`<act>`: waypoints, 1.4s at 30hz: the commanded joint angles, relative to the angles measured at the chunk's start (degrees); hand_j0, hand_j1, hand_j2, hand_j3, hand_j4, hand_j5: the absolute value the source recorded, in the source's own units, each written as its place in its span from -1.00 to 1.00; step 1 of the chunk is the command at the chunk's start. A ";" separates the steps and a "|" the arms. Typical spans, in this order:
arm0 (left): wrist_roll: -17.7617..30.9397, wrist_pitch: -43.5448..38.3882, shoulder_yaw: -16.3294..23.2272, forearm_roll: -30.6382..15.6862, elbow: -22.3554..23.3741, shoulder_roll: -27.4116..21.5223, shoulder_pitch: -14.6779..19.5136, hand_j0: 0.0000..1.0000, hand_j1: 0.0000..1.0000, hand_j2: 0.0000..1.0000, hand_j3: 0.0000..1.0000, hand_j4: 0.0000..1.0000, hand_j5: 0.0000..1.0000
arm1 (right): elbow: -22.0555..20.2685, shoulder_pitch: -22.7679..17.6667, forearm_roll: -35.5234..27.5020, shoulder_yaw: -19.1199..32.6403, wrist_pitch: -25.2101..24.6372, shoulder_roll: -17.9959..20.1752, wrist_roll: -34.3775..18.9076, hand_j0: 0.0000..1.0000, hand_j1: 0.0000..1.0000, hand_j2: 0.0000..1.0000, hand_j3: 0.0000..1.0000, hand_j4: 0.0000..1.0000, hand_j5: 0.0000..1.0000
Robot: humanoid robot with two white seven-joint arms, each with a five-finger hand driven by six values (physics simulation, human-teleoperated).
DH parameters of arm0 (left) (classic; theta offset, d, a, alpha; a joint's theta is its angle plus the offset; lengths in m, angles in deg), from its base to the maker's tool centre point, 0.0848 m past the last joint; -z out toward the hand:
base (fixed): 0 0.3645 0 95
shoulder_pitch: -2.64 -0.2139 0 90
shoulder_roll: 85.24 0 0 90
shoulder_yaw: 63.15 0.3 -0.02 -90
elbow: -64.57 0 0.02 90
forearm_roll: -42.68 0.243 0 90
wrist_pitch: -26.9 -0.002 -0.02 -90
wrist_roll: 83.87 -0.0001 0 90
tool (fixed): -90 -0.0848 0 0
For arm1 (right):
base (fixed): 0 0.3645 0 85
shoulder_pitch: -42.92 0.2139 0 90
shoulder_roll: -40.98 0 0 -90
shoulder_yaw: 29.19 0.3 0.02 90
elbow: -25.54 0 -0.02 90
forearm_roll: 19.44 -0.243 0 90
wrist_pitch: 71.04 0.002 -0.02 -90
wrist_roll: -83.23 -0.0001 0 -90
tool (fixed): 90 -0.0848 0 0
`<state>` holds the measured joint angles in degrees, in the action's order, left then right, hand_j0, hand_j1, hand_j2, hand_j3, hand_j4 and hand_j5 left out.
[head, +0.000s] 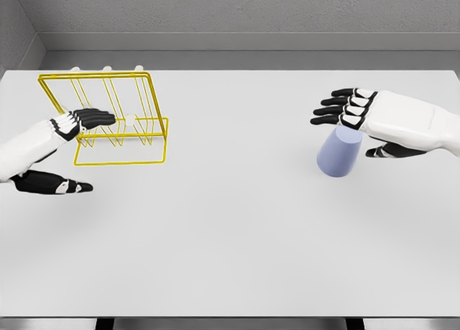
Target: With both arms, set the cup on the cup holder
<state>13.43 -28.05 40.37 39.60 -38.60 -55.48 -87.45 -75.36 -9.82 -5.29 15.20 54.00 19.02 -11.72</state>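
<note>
- Right robot hand (374, 125), fingers spread, hovers at the blue cup (338, 152), right of frame on the table (230, 236).
- Left robot hand (61, 147), fingers spread, beside the yellow wire holder (108, 118), upper left.

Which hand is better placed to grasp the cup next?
The right hand: it sits directly over the blue cup, fingers open above it and thumb beside it. The left hand is far across the table by the yellow cup holder.
</note>
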 commanded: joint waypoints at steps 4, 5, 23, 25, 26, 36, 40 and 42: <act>-0.18 -0.05 1.59 -0.61 -0.01 0.83 0.00 1.00 1.00 1.00 1.00 1.00 1.00 | 0.00 0.00 0.09 -1.59 -0.03 0.43 0.11 1.00 1.00 1.00 1.00 1.00 1.00; -0.18 -0.05 1.59 -0.61 -0.01 0.83 0.00 1.00 1.00 1.00 1.00 1.00 1.00 | 0.18 0.00 0.27 -1.50 -0.03 0.43 0.02 1.00 1.00 1.00 1.00 1.00 1.00; -0.27 -0.05 14.16 -5.08 -0.01 0.83 -0.09 1.00 1.00 1.00 1.00 1.00 1.00 | 11.52 5.89 7.56 0.52 -0.03 -8.18 -14.30 1.00 1.00 1.00 1.00 1.00 1.00; -0.27 -0.05 15.39 -9.04 -0.01 0.74 -0.09 1.00 1.00 1.00 1.00 1.00 1.00 | 13.45 5.89 9.58 0.17 -0.03 -9.76 -14.30 1.00 1.00 1.00 1.00 1.00 1.00; -0.27 -0.05 15.83 -11.15 -0.01 0.74 -0.09 1.00 1.00 1.00 1.00 1.00 1.00 | 14.85 5.98 9.94 0.08 -0.03 -10.55 -14.30 1.00 1.00 1.00 1.00 1.00 1.00; 0.08 -0.05 22.51 -23.81 -0.01 0.56 0.79 1.00 1.00 1.00 1.00 1.00 1.00 | 17.84 6.50 12.05 -3.70 -0.03 -13.46 -14.39 1.00 1.00 1.00 1.00 1.00 1.00; 0.34 -0.05 26.55 -30.22 -0.01 0.56 4.57 1.00 1.00 1.00 1.00 1.00 1.00 | 19.07 6.50 13.19 -4.14 -0.03 -14.60 -14.39 1.00 1.00 1.00 1.00 1.00 1.00; 1.22 -0.05 26.55 -33.56 -0.01 0.39 5.27 1.00 1.00 1.00 1.00 1.00 1.00 | 19.43 6.59 13.54 -4.14 -0.03 -15.21 -14.48 1.00 1.00 1.00 1.00 1.00 1.00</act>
<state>14.12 -28.08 66.02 9.59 -38.59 -54.97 -82.09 -56.45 -3.23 8.09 11.18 54.06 4.34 -26.18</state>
